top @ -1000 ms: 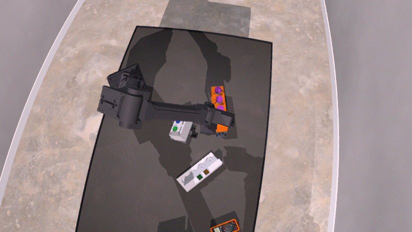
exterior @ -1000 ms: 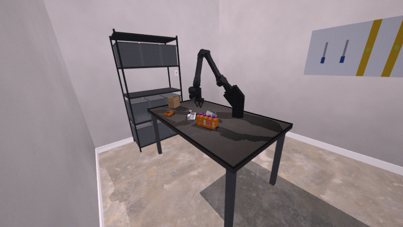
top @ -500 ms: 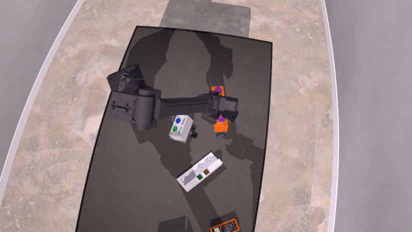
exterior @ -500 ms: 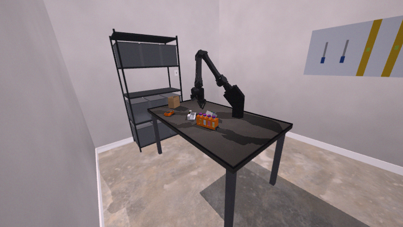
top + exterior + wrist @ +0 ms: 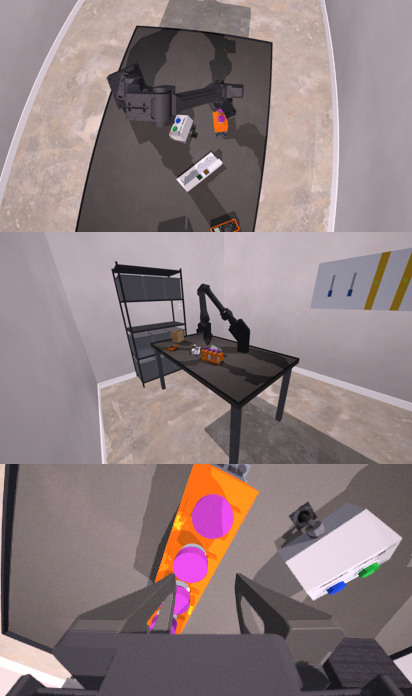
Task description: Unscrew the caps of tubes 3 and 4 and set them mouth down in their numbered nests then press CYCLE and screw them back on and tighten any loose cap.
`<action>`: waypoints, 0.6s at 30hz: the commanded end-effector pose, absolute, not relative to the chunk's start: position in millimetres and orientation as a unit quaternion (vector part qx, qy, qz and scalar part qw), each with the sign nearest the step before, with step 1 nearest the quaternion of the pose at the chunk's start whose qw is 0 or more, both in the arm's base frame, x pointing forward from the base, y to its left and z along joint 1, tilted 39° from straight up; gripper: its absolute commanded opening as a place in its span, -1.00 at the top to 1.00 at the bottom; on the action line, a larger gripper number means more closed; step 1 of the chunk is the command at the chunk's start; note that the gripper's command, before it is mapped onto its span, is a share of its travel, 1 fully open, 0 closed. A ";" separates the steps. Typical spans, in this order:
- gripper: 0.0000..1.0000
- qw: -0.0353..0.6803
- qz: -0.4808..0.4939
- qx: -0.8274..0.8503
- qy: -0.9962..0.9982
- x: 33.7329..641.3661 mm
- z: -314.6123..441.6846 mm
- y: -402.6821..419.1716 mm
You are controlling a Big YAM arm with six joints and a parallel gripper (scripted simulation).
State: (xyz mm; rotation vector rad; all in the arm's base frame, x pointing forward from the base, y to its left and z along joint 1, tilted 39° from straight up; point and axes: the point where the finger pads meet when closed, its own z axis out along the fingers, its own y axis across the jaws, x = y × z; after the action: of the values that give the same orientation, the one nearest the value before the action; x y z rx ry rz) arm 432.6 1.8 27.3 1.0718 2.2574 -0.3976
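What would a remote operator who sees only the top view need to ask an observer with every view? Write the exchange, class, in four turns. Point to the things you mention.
Operator: From above I make out only two purple caps (image 5: 221, 118) (image 5: 213, 350) (image 5: 212, 516). How many are on the decapping station (image 5: 216, 128) (image 5: 210, 361) (image 5: 242, 501)?
Observer: Four; the exterior view shows one atop each tube.
Operator: The arm hides the space between the gripper's (image 5: 220, 107) (image 5: 207, 343) (image 5: 206, 576) fingers. Is a cap in there?
Observer: No; the wrist view shows the fingers apart, with nothing gripped.
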 end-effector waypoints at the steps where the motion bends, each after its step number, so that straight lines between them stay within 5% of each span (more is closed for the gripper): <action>1: 0.02 0.313 -0.123 0.508 0.793 445.9 25.3 17.2; 18: 0.02 0.333 -0.047 0.695 0.636 450.4 19.6 17.0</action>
State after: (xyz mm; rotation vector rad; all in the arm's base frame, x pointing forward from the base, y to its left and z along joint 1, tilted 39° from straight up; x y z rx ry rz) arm 440.3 18.3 18.2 1.7353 1.7411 -0.1312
